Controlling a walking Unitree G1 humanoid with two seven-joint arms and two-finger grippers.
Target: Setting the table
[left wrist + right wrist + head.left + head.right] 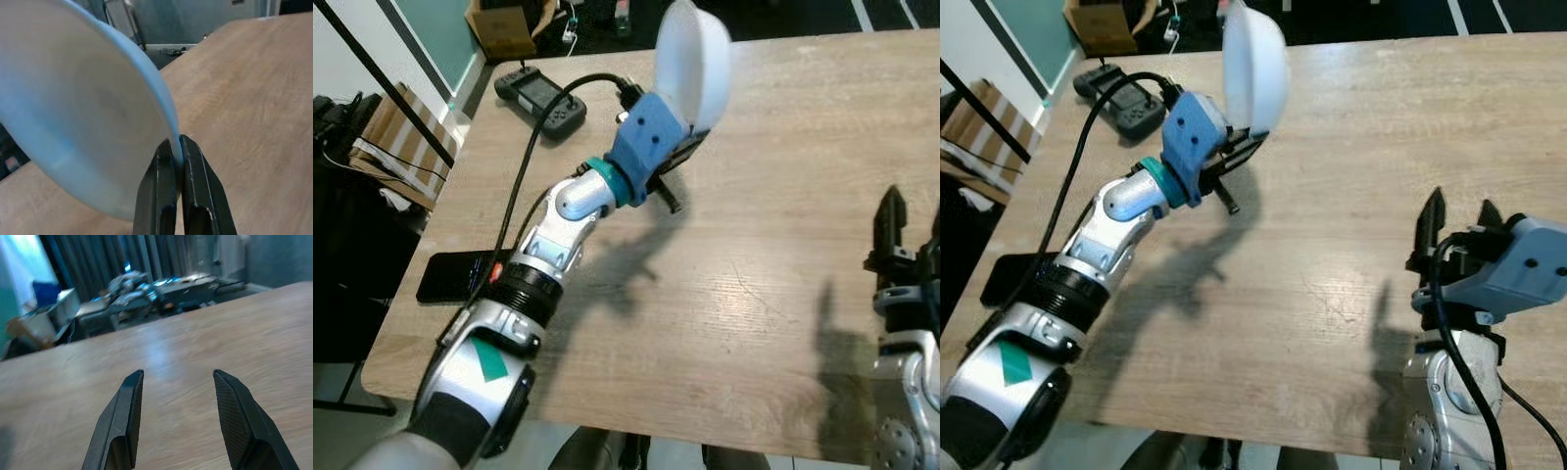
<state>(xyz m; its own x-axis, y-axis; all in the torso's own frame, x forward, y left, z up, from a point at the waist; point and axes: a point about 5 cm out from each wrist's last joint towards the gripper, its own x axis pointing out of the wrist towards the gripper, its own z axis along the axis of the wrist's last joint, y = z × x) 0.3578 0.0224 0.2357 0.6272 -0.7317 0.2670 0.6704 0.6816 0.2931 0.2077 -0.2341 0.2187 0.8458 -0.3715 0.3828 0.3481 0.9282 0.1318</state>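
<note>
Left gripper: pinched shut on rim of white bowl — raised above wooden table, tipped on edge.
Right gripper: fingers spread apart — low over table's near right side, holding nothing.
Far left corner: game controller.

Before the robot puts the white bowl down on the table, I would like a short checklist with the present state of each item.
1. Left gripper fingers closed on the rim of the white bowl: ok.
2. Bowl level for setting down: not ok, it is tilted on its edge, above the table.
3. Wood under and right of the bowl bare: ok.
4. Game controller and black phone apart from the bowl: ok, both lie near the table's left edge.
5. Right gripper open, holding nothing, away from the bowl: ok.
</note>
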